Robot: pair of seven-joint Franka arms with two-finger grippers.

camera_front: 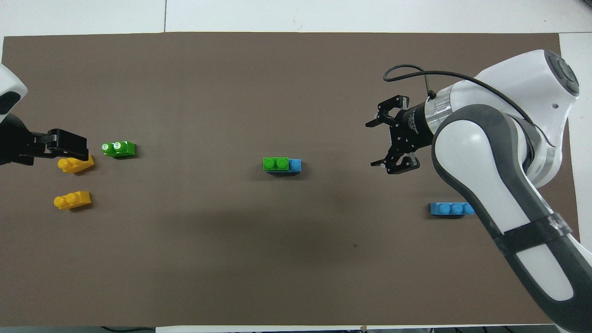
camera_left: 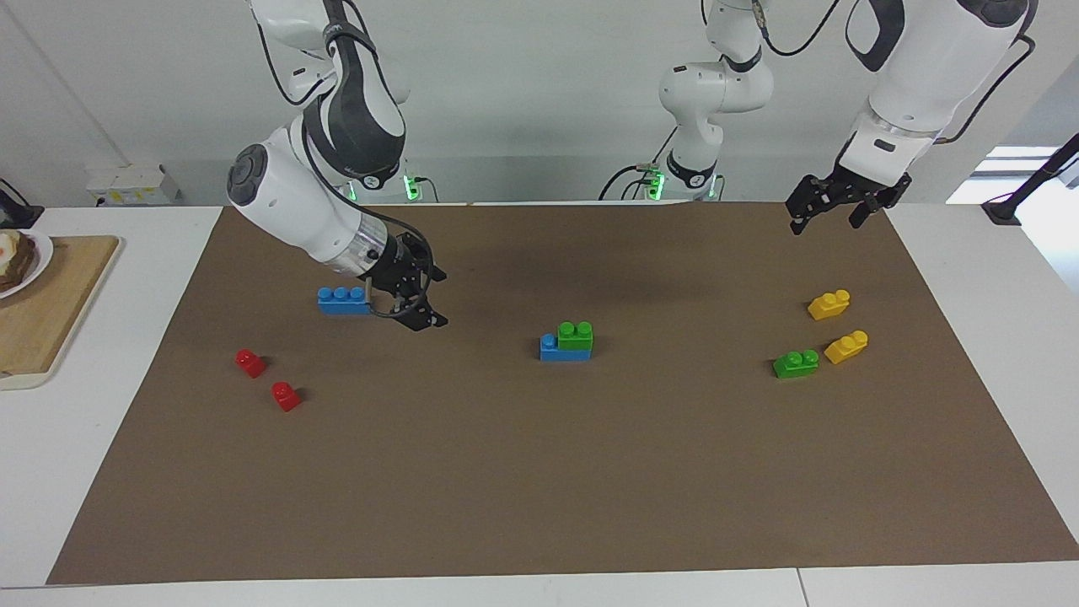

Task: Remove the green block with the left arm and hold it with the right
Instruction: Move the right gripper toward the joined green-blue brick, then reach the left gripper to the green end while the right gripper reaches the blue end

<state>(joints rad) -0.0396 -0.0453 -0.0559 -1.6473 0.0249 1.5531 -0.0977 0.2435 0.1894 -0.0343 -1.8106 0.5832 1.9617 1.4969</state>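
The green block (camera_left: 576,335) sits on one end of a blue brick (camera_left: 563,350) in the middle of the brown mat; in the overhead view the green block (camera_front: 275,163) covers most of that blue brick (camera_front: 295,164). My right gripper (camera_left: 421,312) is open and empty, raised over the mat between the stack and a loose blue three-stud brick (camera_left: 344,300); it also shows in the overhead view (camera_front: 372,143). My left gripper (camera_left: 826,223) is open and empty, raised over the mat's edge at the left arm's end, and shows in the overhead view (camera_front: 69,144).
A second green brick (camera_left: 796,363) and two yellow bricks (camera_left: 829,304) (camera_left: 846,346) lie at the left arm's end. Two red bricks (camera_left: 250,362) (camera_left: 286,395) lie at the right arm's end. A wooden board (camera_left: 50,312) with a plate (camera_left: 38,253) lies off the mat there.
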